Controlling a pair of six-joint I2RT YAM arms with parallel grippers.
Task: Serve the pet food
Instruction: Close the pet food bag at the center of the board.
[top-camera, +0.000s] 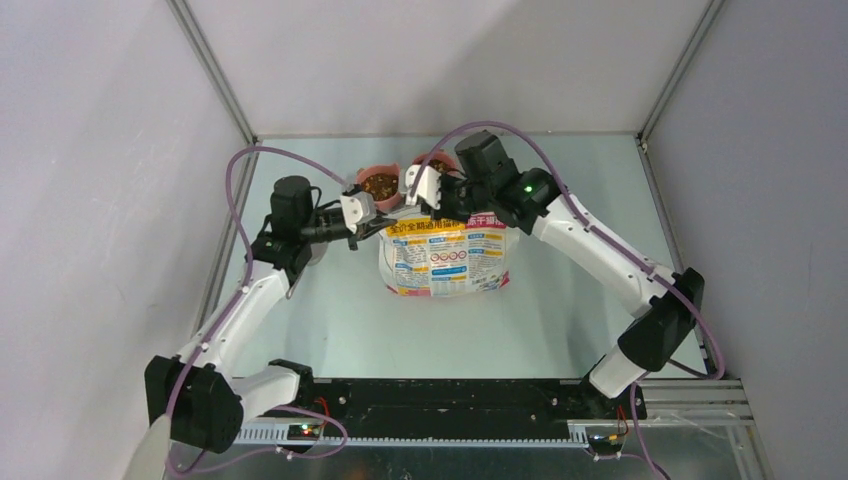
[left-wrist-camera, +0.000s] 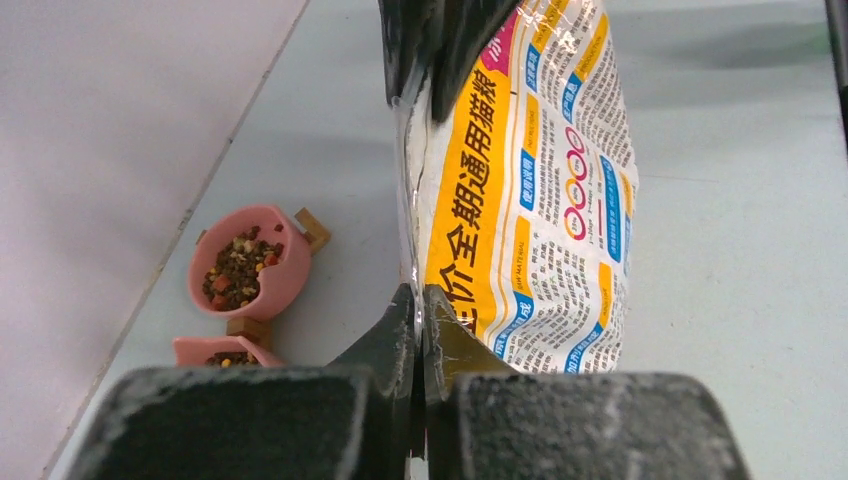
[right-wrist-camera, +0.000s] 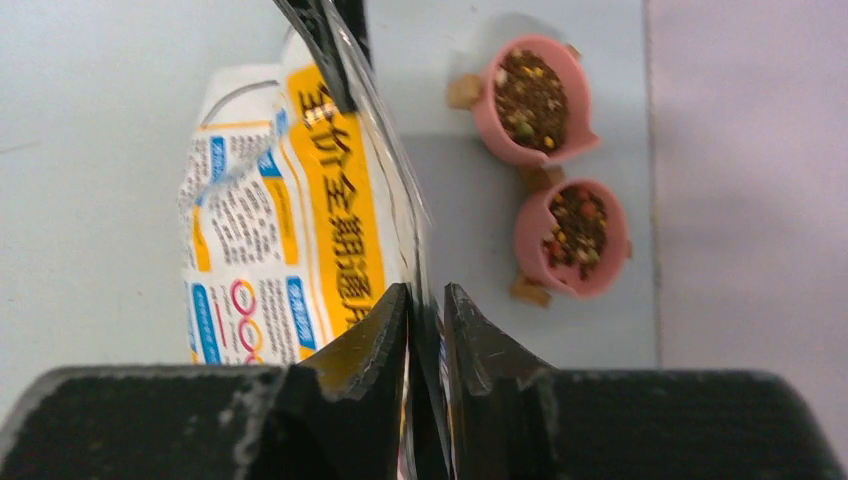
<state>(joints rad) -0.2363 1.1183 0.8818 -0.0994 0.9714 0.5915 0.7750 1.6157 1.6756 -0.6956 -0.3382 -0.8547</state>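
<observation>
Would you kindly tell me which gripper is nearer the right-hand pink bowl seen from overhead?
Right. The right gripper is beside that bowl, the bag's edge between its fingers. The left gripper pinches the same edge farther left, by the other bowl.

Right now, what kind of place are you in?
Probably a robot test cell: bare grey walls in a metal frame, robot arms bolted at the table edge, a cat-food bag and pink bowls of kibble.
</observation>
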